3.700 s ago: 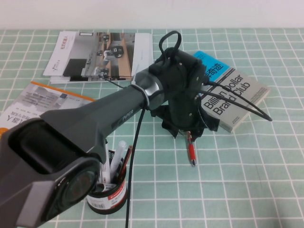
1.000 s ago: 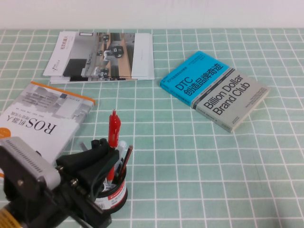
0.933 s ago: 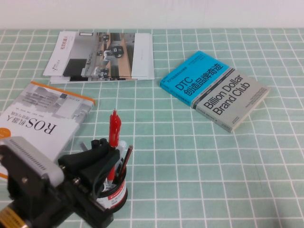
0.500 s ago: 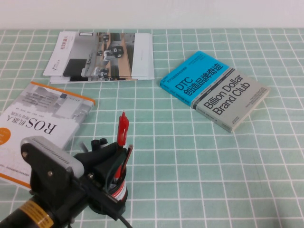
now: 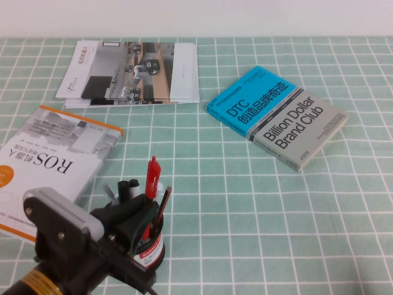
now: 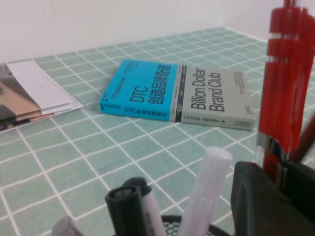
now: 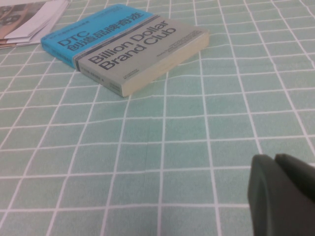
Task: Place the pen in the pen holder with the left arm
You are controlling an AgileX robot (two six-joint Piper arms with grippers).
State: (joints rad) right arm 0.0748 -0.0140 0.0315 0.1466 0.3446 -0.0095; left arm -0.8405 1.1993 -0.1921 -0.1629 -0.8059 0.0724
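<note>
Green gridded cloth [image 5: 258,203] covers the table. At its near left edge the left gripper [image 5: 142,222] sits over the pen holder [image 5: 147,251], fingers pinching the pen [image 5: 151,175]. That pen stands nearly upright, lower end already inside the cup among markers [image 6: 132,209], so release looks like the remaining step. By my reading, the right gripper [image 7: 283,194], closed, hangs above bare cloth, near the blue-and-grey book [image 5: 277,115].

The left gripper [image 5: 136,216] covers most of the pen holder [image 5: 149,255], hiding the pen [image 5: 151,173]'s lower barrel. The right gripper [image 7: 283,196] shows only as 1 dark corner, cut off at the edge.
</note>
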